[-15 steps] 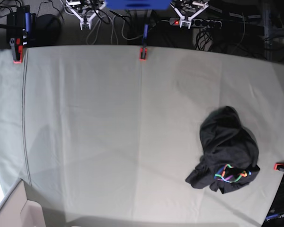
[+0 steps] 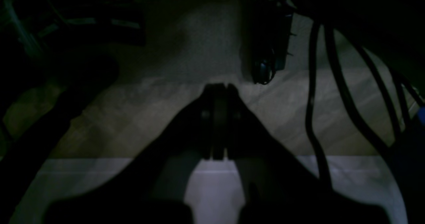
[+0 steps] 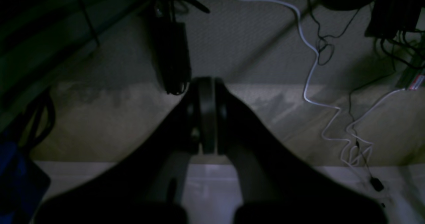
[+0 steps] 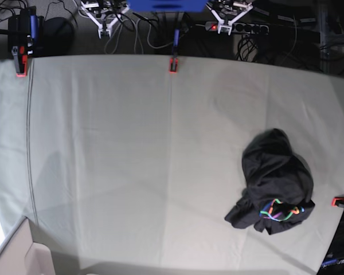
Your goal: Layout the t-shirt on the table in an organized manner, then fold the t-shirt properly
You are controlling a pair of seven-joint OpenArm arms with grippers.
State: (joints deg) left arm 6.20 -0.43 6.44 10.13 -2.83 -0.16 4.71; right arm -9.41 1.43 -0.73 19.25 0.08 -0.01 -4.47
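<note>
No readable writing, brand or label in any view. The only marking on the t-shirt (image 4: pixel 278 180) is a rainbow line print, a small patch of it showing at the near edge of the heap; no letters in it.

Containers: 1 pale box-like shape (image 4: pixel 23 252) at the near left corner of the base view, its contents not discernible.

The t-shirt lies crumpled in a black mound on the table (image 4: pixel 132 160), toward the right side and nearer than the middle, close to the right edge. 1 sleeve or hem flap trails out to its near left. It is not spread out and not folded.

Table cloth is pale grey-green with faint creases and 1 long seam running near to far on the left. Red clamps sit at the far edge: 1 at the far left corner (image 4: pixel 21 64), 1 near the middle (image 4: pixel 172 64), and 1 at the right edge (image 4: pixel 339 201) just beside the shirt.

Left gripper (image 2: pixel 219 88): fingers pressed together, nothing between them (dim view, dark cables hang to its right over the floor). Right gripper (image 3: pixel 205 83): fingers likewise closed on nothing; a white cable (image 3: pixel 312 71) snakes over the floor to its right. Both grippers hang beyond the far table edge, well apart from the shirt.
</note>
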